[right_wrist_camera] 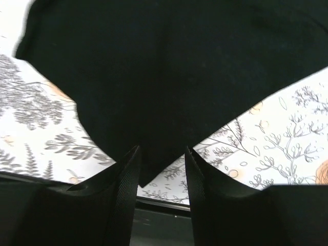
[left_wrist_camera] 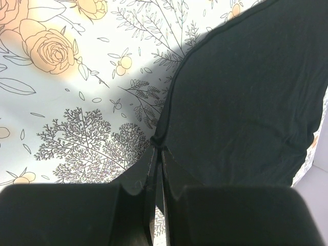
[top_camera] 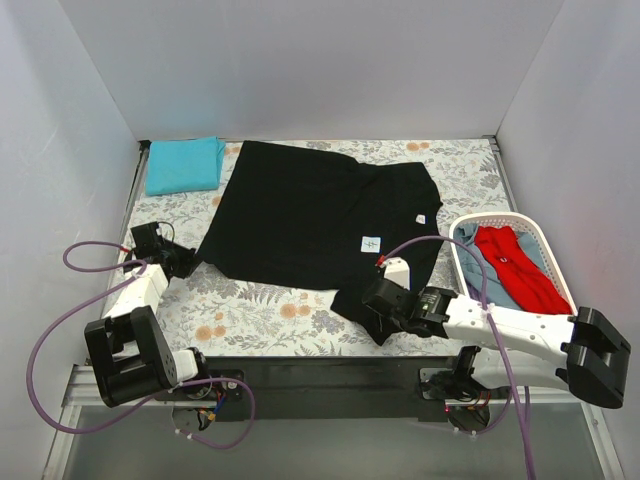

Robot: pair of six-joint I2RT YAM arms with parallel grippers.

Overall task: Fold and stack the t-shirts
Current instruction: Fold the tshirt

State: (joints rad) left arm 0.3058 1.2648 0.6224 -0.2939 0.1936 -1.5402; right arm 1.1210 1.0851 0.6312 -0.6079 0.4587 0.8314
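A large black t-shirt [top_camera: 310, 215] with a small white neck label [top_camera: 371, 243] lies spread on the floral table covering. My left gripper [top_camera: 190, 262] is at its near left corner. In the left wrist view the gripper [left_wrist_camera: 158, 149] is shut on the hem of the black cloth [left_wrist_camera: 246, 92]. My right gripper [top_camera: 382, 298] is at the shirt's near right corner. In the right wrist view the gripper [right_wrist_camera: 162, 149] is open, with a point of the black cloth [right_wrist_camera: 169, 61] lying on the table below its fingers. A folded teal t-shirt [top_camera: 185, 165] lies at the back left.
A white laundry basket [top_camera: 500, 218] stands at the right edge, holding a red shirt [top_camera: 515, 262] and a light-blue one [top_camera: 478, 262]. White walls close the table on three sides. The table's dark front edge [top_camera: 320, 365] runs just below the right gripper.
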